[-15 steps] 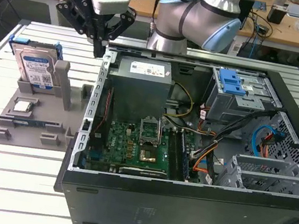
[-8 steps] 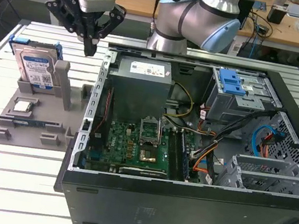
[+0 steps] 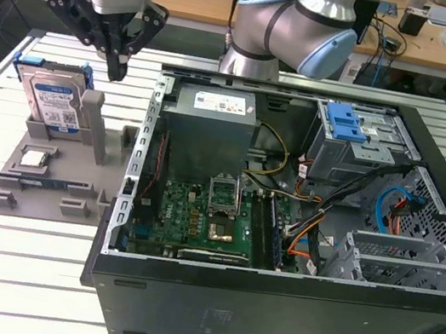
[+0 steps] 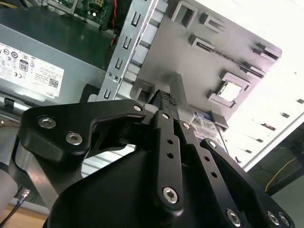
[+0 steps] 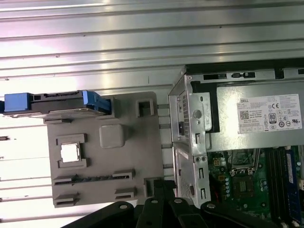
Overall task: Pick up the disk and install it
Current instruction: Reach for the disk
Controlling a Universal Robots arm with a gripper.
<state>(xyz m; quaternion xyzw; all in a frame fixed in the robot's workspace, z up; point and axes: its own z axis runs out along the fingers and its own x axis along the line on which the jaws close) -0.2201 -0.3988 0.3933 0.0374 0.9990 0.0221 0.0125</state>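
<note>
The disk, a silver drive with a blue-and-white label and blue side rails, leans upright in a slot at the back of the grey holder tray, on the exterior view's left. In the first wrist view the disk is seen edge-on; in the second wrist view a corner of its label peeks past the fingers. My gripper hangs above the tray, just right of the disk and apart from it. It is shut with nothing in it, its tips pressed together.
An open computer case lies to the right of the tray, with a power supply, a motherboard and a drive cage with a blue latch. A small square chip sits on the tray. The slatted metal table carries everything.
</note>
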